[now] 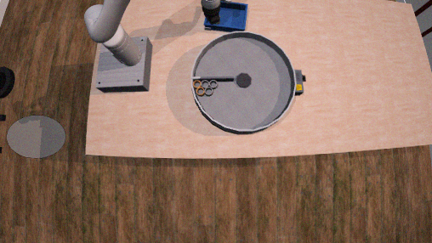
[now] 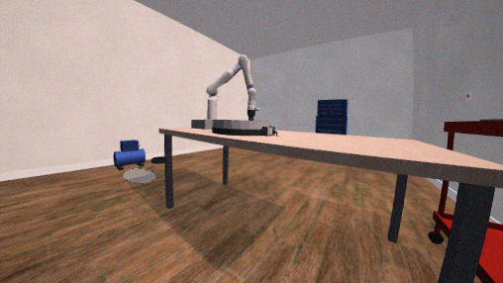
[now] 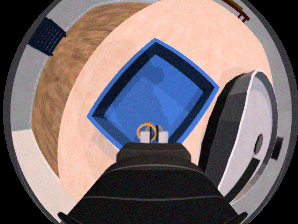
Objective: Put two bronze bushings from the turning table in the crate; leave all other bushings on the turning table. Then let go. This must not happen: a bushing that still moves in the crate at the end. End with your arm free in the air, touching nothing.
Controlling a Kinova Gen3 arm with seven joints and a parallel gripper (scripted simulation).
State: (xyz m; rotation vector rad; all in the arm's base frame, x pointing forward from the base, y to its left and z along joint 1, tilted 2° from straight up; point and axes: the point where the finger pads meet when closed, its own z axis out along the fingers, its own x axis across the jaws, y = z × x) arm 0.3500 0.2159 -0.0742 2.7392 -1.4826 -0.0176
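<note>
My gripper (image 1: 215, 23) (image 2: 251, 118) (image 3: 153, 130) is shut on a bronze bushing (image 3: 139, 131), an orange ring at the fingertips in the wrist view. It is over the near-left part of the blue crate (image 1: 235, 18) (image 3: 174, 101) in the top view. No bushing shows on the visible crate floor; the part under the gripper is hidden. On the grey turning table (image 1: 255, 109) (image 2: 237, 125) (image 3: 248, 120), two bronze bushings (image 1: 197, 80) (image 1: 201, 95) lie at the left rim, touching or close to three grey bushings (image 1: 205, 87) (image 1: 216, 84) (image 1: 208, 95).
The turning table's raised rim stands close beside the crate. A dark bar (image 1: 221, 78) runs from its hub (image 1: 243, 80) to the left rim, beside the bushings. A small box with a yellow patch (image 1: 298, 87) sits at the right rim. The arm's base block (image 1: 123, 81) is left.
</note>
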